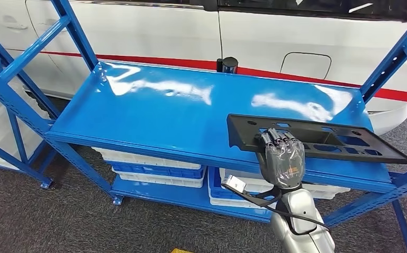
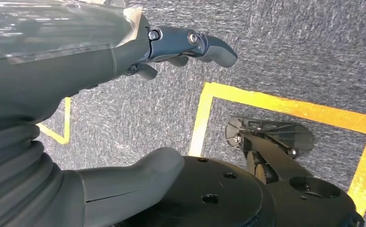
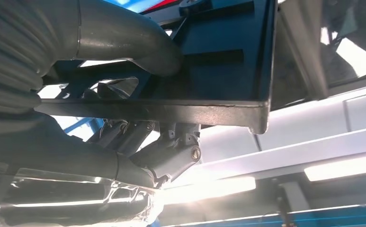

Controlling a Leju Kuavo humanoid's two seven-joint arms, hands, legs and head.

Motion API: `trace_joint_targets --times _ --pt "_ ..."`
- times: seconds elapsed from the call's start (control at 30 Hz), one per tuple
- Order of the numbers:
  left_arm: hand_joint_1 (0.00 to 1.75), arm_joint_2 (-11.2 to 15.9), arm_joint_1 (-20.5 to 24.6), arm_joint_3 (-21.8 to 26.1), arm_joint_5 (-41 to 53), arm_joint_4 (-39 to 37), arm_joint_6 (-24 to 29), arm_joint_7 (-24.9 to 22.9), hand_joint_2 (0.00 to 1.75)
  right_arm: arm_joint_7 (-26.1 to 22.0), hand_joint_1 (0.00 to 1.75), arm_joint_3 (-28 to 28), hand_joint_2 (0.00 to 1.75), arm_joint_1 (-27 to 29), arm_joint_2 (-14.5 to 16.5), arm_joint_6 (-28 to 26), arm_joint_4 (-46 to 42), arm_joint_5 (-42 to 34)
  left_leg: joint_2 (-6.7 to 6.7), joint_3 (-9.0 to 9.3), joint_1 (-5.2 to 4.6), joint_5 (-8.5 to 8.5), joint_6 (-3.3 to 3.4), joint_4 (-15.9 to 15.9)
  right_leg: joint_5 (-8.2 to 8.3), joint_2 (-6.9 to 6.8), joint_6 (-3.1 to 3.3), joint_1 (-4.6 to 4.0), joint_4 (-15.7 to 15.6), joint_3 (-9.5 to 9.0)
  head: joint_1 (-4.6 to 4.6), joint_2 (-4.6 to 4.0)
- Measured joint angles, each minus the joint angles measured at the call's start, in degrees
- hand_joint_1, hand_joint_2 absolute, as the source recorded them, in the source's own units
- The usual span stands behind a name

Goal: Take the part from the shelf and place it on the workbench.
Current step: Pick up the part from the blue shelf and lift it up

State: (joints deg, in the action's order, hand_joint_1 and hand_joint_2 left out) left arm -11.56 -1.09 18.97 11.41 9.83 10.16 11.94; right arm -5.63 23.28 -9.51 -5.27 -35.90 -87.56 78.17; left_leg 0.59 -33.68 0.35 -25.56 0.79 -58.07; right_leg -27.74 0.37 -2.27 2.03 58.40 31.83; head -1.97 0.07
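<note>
**Right hand on the near edge of the part, shelf deck below**

Where the black part (image 1: pixel 317 138) lies at the right end of the blue shelf (image 1: pixel 154 113): long axis running along the shelf front, left to right and slightly nearer, far end overhanging toward the right upright. Gripped at its near long edge, left of centre, by the right hand (image 1: pixel 281 158); fingers (image 1: pixel 279 138) curled over the top face, thumb (image 3: pixel 138 42) pressed against the underside in the right wrist view, so pinching the edge between them. Directly ahead of that hand, with most of its length stretching off to the right. Left hand (image 2: pixel 124 52) hanging over the floor, fingers loosely extended, holding nothing, well apart from the part. Probable next requirement: lift clear of the deck while countering the sag of the long unsupported right end.
</note>
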Motion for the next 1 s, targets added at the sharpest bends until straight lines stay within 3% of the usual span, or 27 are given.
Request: trace_joint_targets --times 0.07,0.17,0.2,0.27,0.33,0.4,0.53,0.6,0.67,0.7,0.73,0.77,0.8,0.87,0.93,1.0 --pt "0.0 0.1 0.0 0.0 0.0 0.0 0.0 0.1 1.75 0.0 1.75 0.0 1.75 -0.1 0.1 0.0 0.0 0.0 -0.08 -1.07 0.21 -2.16 -0.54 -2.6 0.42 -0.04 0.75 0.15 -0.1 0.26 -0.27 0.0" --pt "0.0 0.1 0.0 0.0 0.1 0.0 -0.1 0.4 1.75 0.0 1.75 0.0 1.75 0.0 0.2 0.0 0.0 0.0 -0.15 -5.17 0.25 -8.1 -1.08 -12.6 0.84 -0.24 1.48 -0.12 -0.1 0.91 -0.77 0.0" --pt "0.0 0.1 0.0 0.0 0.1 0.0 -0.2 0.5 1.75 0.0 1.75 0.0 1.75 0.1 0.2 0.0 0.0 0.0 -0.15 -5.97 0.25 -8.94 -1.09 -14.9 0.99 -0.3 1.64 -0.28 -0.1 1.14 -0.79 0.0" --pt "0.0 0.2 0.0 0.0 0.2 0.0 -0.4 0.7 1.75 0.0 1.75 -0.1 1.75 0.3 0.2 0.0 0.0 0.1 -0.15 -4.55 0.23 -7.64 -0.77 -13.6 1.21 -0.34 1.78 -0.49 -0.1 1.42 -0.78 0.0" --pt "0.0 0.3 0.0 0.0 0.3 0.0 -0.5 0.8 1.75 0.1 1.75 -0.2 1.75 0.7 0.2 0.0 -0.3 0.2 -0.12 0.2 0.14 -4.61 -0.14 -5.9 1.4 -0.31 1.58 -0.67 -0.1 1.45 -0.77 0.0" --pt "0.0 0.3 0.0 0.0 0.5 0.0 -0.6 0.9 1.75 0.3 1.75 -0.3 1.75 1.0 0.1 0.0 -0.9 0.3 -0.1 3.08 -0.16 -3.21 0.42 -0.6 1.69 -0.31 1.11 -0.89 0.0 1.6 -0.73 0.0" --pt "0.0 0.1 0.0 0.0 0.7 0.0 -0.9 1.0 1.75 0.3 1.75 -0.5 1.75 1.7 0.1 0.0 -2.2 0.8 -0.26 2.77 -0.46 -2.16 1.81 0.5 1.73 -0.34 0.03 -0.73 0.5 2.34 -0.63 0.0" --pt "0.0 0.1 0.0 0.0 0.7 0.0 -1.1 1.1 1.75 0.4 1.75 -0.7 1.75 2.1 0.0 0.0 -3.1 1.2 -0.46 2.38 -0.26 -1.33 2.64 1.0 -0.94 -0.35 0.3 -0.75 4.7 4.27 -0.29 0.0" --pt "0.0 0.1 0.0 0.0 0.7 0.0 -1.2 1.1 1.75 0.4 1.75 -0.8 1.75 2.7 -0.1 0.0 -3.6 1.3 -0.55 1.7 -0.48 -0.87 2.99 1.0 -4.7 -0.34 0.65 -0.79 12.3 7.19 0.08 0.0" --pt "0.0 0.1 -0.1 0.0 0.7 0.0 -1.3 1.2 1.75 0.4 1.75 -0.8 1.75 3.1 -0.2 0.0 -3.7 1.3 -0.56 1.39 -0.6 -0.65 3.06 0.9 -5.86 -0.34 0.57 -0.79 15.1 8.09 0.17 0.0" --pt "0.0 0.1 -0.1 0.0 0.7 0.0 -1.3 1.2 1.75 0.4 1.75 -0.8 1.75 3.4 -0.3 0.0 -3.9 1.4 -0.55 1.14 -0.71 -0.46 3.06 0.9 -6.19 -0.34 0.35 -0.79 16.0 8.04 0.2 0.0" --pt "0.0 0.1 -0.1 0.0 0.7 0.0 -1.4 1.2 1.75 0.4 1.75 -0.8 1.75 3.6 -0.3 0.0 -4.0 1.4 -0.52 0.97 -0.8 -0.3 3.02 0.9 -5.56 -0.34 0.0 -0.79 14.3 6.67 0.24 0.0" --pt "0.0 0.1 -0.1 0.0 0.7 0.0 -1.4 1.2 1.75 0.4 1.75 -0.8 1.75 3.7 -0.3 0.0 -4.2 1.5 -0.49 0.89 -0.86 -0.17 2.93 0.9 -4.3 -0.35 -0.33 -0.81 10.4 4.22 0.25 0.0" --pt "0.0 0.0 -0.1 0.0 0.7 0.0 -1.5 1.2 1.75 0.4 1.75 -0.8 1.75 3.8 -0.4 0.0 -4.9 1.9 -0.46 0.77 -1.04 0.02 2.62 0.7 -2.08 -0.37 -0.27 -0.98 1.8 -0.58 0.27 0.0" --pt "0.0 0.1 0.0 0.0 0.8 0.0 -1.6 1.3 1.75 0.4 1.75 -0.8 1.75 4.3 -0.4 0.0 -6.2 2.8 -0.44 0.61 -1.16 0.24 2.13 0.6 -1.3 -0.37 0.49 -1.27 -1.4 -2.07 0.2 0.0" --pt "0.0 0.2 -0.1 0.0 0.9 0.0 -1.8 1.5 1.75 0.6 1.75 -0.8 1.75 5.2 -0.5 0.0 -8.1 3.9 -0.39 0.44 -1.13 0.5 1.53 0.6 -0.78 -0.38 1.21 -1.27 -1.5 -1.85 0.19 0.0"
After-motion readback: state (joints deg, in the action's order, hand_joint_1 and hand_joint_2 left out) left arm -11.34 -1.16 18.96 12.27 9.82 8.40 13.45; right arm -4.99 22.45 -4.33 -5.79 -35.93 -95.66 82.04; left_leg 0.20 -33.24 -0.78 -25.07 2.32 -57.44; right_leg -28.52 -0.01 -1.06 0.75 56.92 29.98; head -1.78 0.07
